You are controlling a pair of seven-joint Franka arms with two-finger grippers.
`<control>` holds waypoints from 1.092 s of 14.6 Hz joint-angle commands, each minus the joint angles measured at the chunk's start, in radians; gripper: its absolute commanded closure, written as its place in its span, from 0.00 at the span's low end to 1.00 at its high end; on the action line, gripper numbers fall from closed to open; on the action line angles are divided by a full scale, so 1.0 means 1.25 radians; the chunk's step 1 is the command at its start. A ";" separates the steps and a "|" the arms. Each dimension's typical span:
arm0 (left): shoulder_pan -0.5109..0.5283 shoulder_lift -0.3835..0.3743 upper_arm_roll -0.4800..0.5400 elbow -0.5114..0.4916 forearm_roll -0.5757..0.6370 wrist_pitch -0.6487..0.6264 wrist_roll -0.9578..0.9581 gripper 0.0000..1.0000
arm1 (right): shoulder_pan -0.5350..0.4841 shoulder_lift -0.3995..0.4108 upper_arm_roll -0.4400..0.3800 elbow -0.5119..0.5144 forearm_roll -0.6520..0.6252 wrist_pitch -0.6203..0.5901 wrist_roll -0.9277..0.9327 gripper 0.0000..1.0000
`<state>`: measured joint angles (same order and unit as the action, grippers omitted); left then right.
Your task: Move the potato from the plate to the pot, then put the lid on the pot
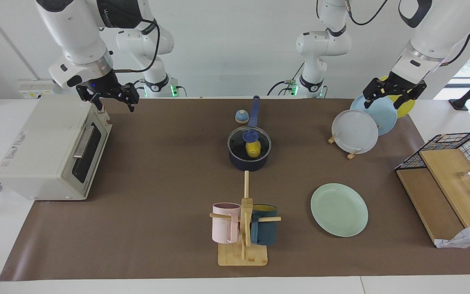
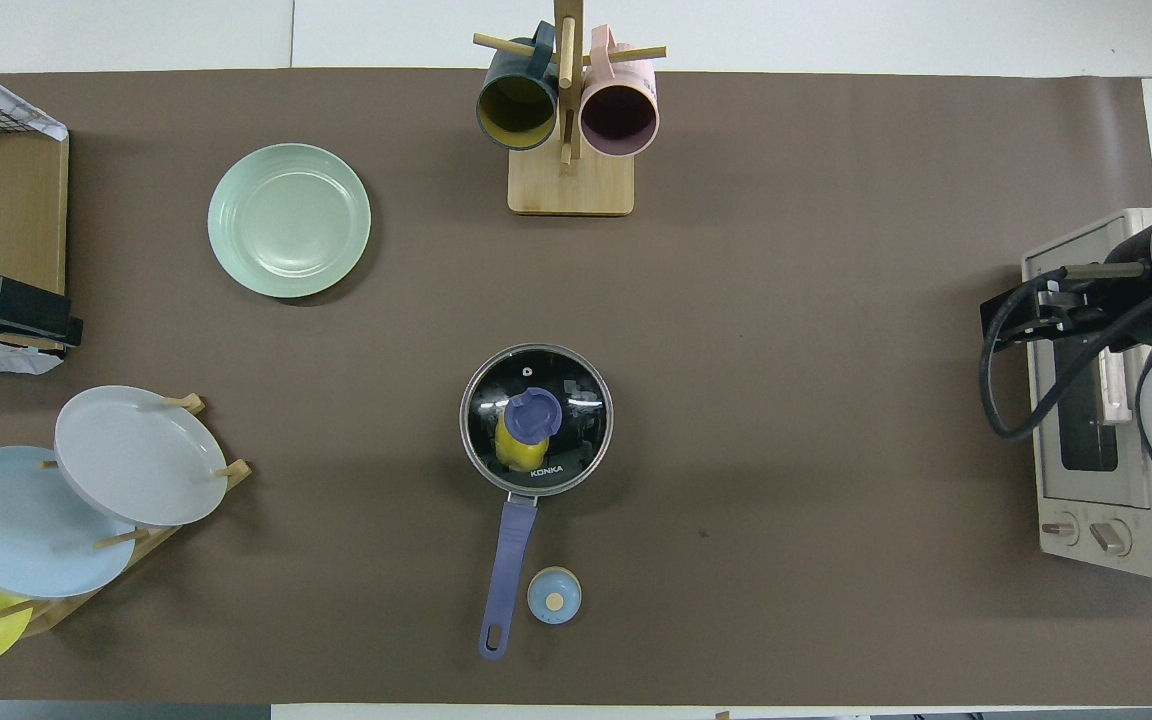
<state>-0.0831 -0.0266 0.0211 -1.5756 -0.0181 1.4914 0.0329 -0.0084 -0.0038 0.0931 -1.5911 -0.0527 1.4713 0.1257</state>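
Potato in pot, lid on, both arms clear

Right gripper (image 1: 112,100) up over the toaster oven (image 1: 51,147) corner, jaws released; left gripper (image 1: 393,96) near the upright plate rack (image 1: 353,130), jaws released, empty. Lid (image 2: 536,418) seated on pot (image 1: 249,161) mid-bench, potato (image 2: 508,445) showing through the glass (handle points at 6 o'clock overhead). Mint plate (image 2: 289,220) bare, about 10 o'clock from pot.
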 commanded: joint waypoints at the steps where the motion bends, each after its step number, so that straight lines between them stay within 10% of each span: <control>1: 0.009 -0.024 -0.008 -0.027 0.018 0.011 -0.007 0.00 | -0.014 -0.009 0.008 -0.010 0.018 -0.001 -0.027 0.00; 16: 0.009 -0.024 -0.008 -0.027 0.018 0.011 -0.007 0.00 | -0.071 -0.014 0.000 -0.005 0.061 -0.035 -0.053 0.00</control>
<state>-0.0831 -0.0266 0.0210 -1.5756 -0.0181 1.4914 0.0329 -0.0798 -0.0064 0.0851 -1.5912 0.0003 1.4465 0.0927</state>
